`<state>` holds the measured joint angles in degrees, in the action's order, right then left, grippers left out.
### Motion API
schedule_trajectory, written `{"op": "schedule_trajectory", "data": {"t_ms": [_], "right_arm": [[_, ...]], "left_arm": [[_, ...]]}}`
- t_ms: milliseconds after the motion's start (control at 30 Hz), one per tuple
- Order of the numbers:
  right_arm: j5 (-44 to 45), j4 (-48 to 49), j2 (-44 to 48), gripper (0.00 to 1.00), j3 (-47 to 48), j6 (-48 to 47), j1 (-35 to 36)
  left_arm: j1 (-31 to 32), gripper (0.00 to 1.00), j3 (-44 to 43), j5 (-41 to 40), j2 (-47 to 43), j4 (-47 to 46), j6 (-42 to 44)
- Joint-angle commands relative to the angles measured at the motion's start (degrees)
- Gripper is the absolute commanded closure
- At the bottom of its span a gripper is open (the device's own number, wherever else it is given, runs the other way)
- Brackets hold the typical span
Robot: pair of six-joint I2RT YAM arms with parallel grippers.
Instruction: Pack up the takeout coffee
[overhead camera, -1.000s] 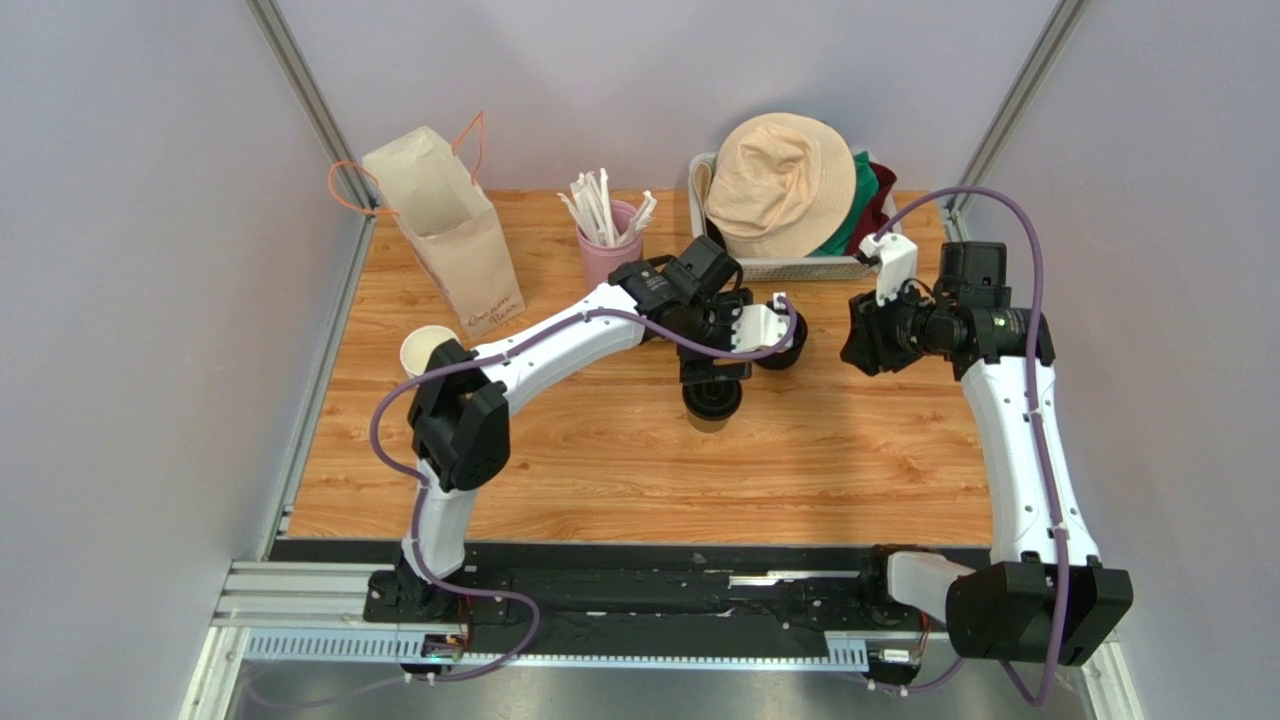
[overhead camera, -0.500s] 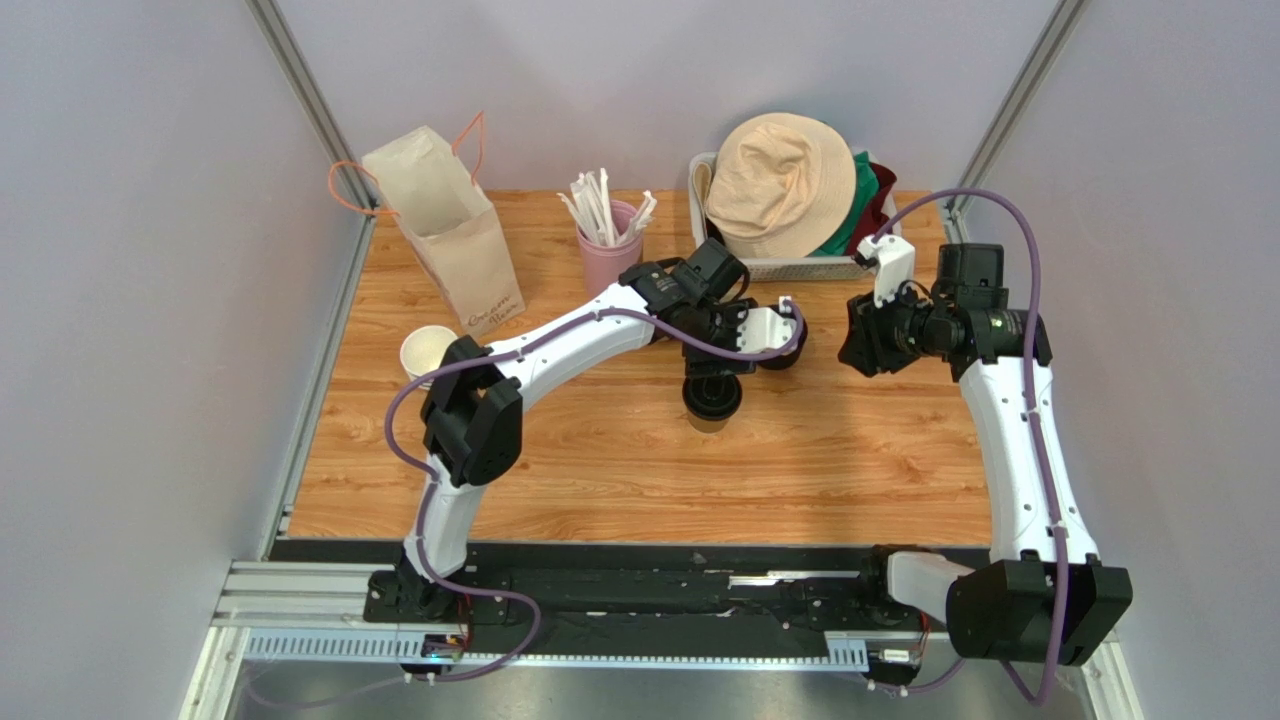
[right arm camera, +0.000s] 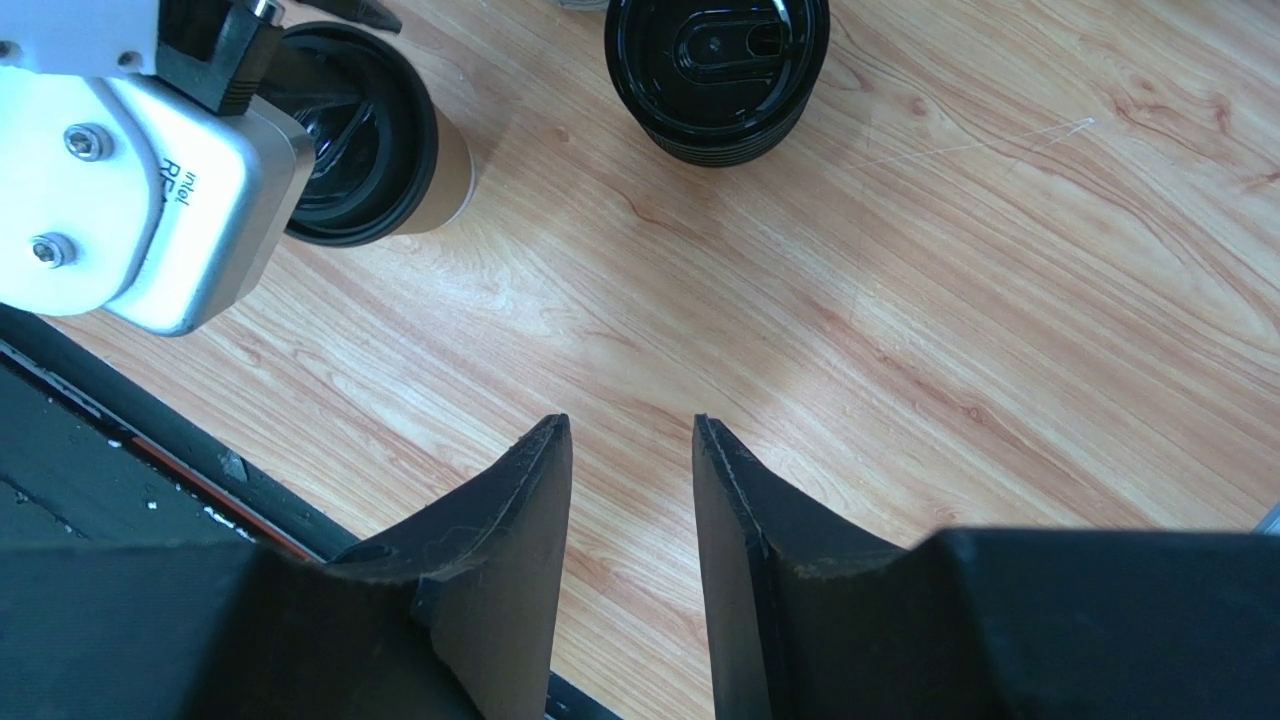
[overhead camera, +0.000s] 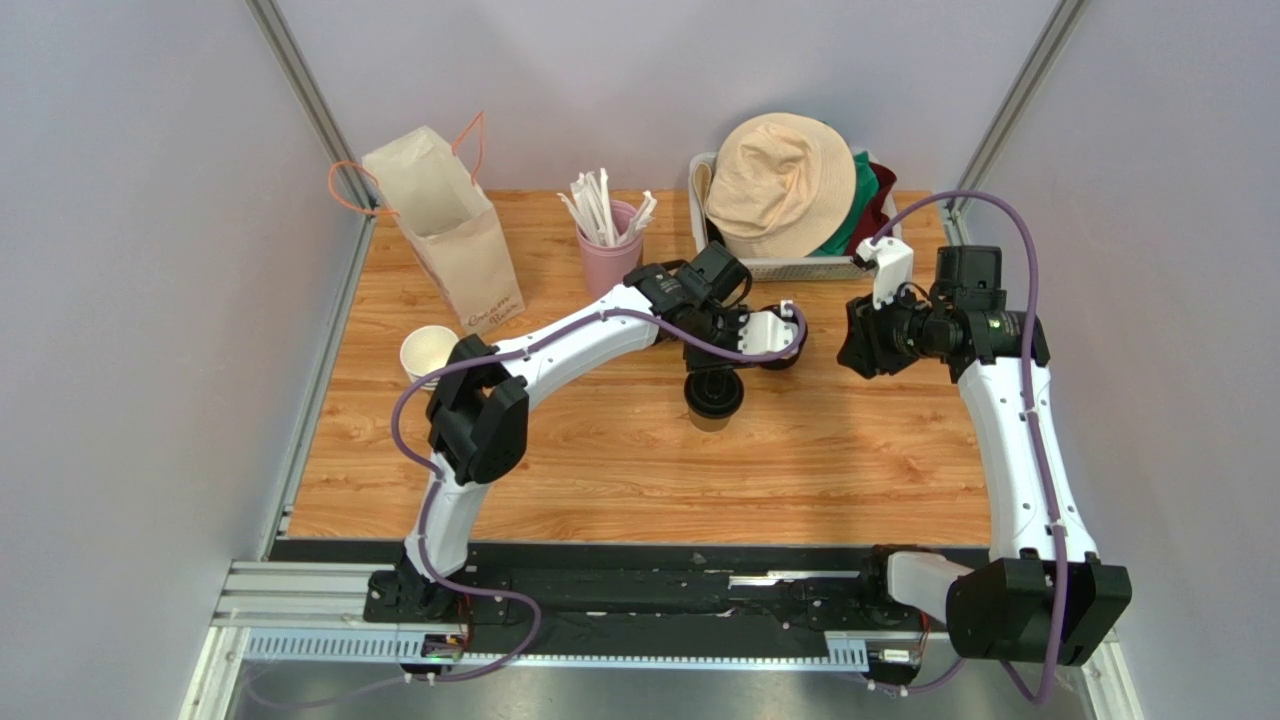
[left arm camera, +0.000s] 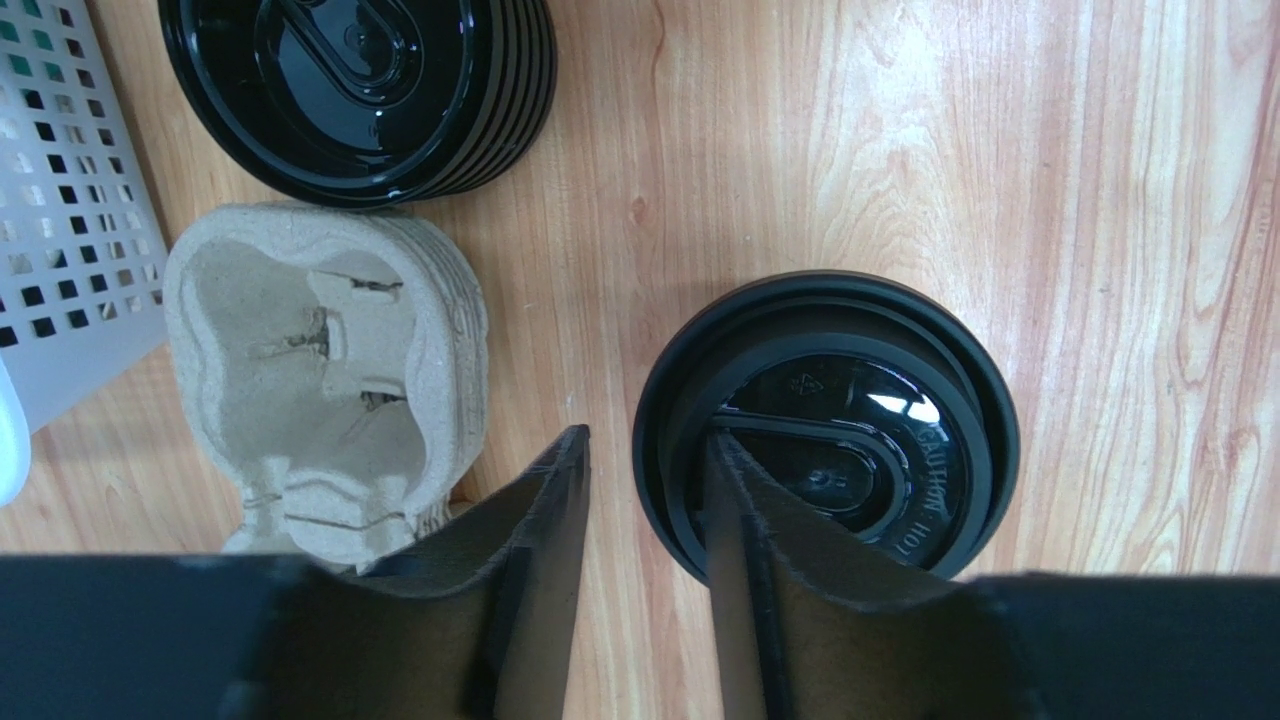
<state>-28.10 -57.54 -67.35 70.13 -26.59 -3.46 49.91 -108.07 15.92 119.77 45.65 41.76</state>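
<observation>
The takeout coffee (overhead camera: pixel 712 395) is a brown paper cup with a black lid, standing mid-table. It also shows in the left wrist view (left arm camera: pixel 827 425) and in the right wrist view (right arm camera: pixel 376 135). My left gripper (overhead camera: pixel 747 333) hovers just behind it, open and empty. In the left wrist view (left arm camera: pixel 643 443) the jaws stand a little apart over bare wood, and one finger (left arm camera: pixel 751 570) overlaps the lid's left edge. My right gripper (overhead camera: pixel 858 339) is to the cup's right, open and empty over bare wood (right arm camera: pixel 631 428). A kraft paper bag (overhead camera: pixel 448 225) stands at the back left.
A stack of black lids (left arm camera: pixel 361 90) and a stack of pulp cup carriers (left arm camera: pixel 323 383) sit beside the cup. A white basket (overhead camera: pixel 700 180) with hats is at the back. A pink cup of stirrers (overhead camera: pixel 609 228) and lidless paper cups (overhead camera: pixel 428 353) stand to the left.
My left arm's elbow has shifted right and the gripper has partly closed behind the cup. The right arm has barely moved.
</observation>
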Motion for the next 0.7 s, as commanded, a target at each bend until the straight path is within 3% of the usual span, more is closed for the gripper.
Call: {"op": "schedule_trajectory", "data": {"t_ms": [0, 133, 333, 667], "right_arm": [[-1.3, 2.1, 0.9, 0.61, 0.1, 0.4, -0.3], [-1.4, 2.1, 0.8, 0.61, 0.1, 0.5, -0.3], [-1.4, 2.3, 0.7, 0.61, 0.1, 0.6, -0.3], [-1.6, 2.3, 0.9, 0.61, 0.0, 0.7, -0.3]], "left_arm": [[0.5, 0.65, -2.1, 0.0, 0.5, 0.7, 0.6], [1.1, 0.74, -2.8, -3.2, 0.7, 1.7, -1.8], [1.5, 1.0, -6.9, -8.9, 2.8, 8.0, -9.6], [1.5, 1.0, -4.7, -9.1, 0.8, 13.6, -22.5]]}}
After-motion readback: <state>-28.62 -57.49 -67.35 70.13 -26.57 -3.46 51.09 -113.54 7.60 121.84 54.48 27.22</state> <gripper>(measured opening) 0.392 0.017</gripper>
